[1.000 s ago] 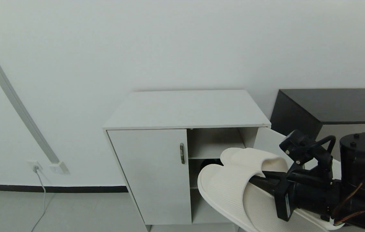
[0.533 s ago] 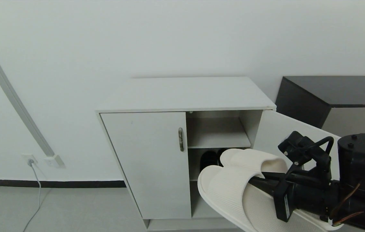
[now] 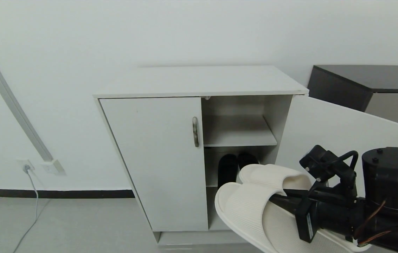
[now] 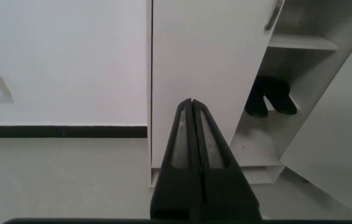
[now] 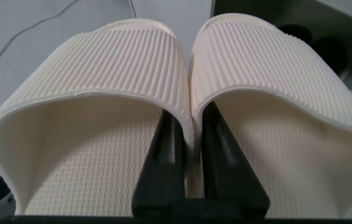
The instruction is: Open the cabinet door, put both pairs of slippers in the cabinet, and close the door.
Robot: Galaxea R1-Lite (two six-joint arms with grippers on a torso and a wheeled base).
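A pair of cream ribbed slippers (image 3: 251, 200) hangs in front of the white cabinet (image 3: 202, 80), low on its open right side. My right gripper (image 3: 284, 194) is shut on their two inner walls, pinched together; the wrist view shows the slippers (image 5: 126, 74) side by side over the gripper (image 5: 191, 134). The cabinet's right door (image 3: 329, 130) stands swung open; the left door (image 3: 156, 158) is closed. A black pair of slippers (image 3: 236, 165) lies on the middle shelf. My left gripper (image 4: 191, 104) is shut on nothing, low before the left door (image 4: 207, 68).
A black table (image 3: 367, 75) stands right of the cabinet, behind the open door. The upper shelf (image 3: 237, 135) and the bottom compartment (image 3: 216, 219) hold nothing visible. A wall socket with a cable (image 3: 26, 168) is at the left above grey floor.
The head camera has moved: the cabinet now sits higher and larger in the picture, and the black pair shows on its shelf. The right gripper keeps the cream slippers.
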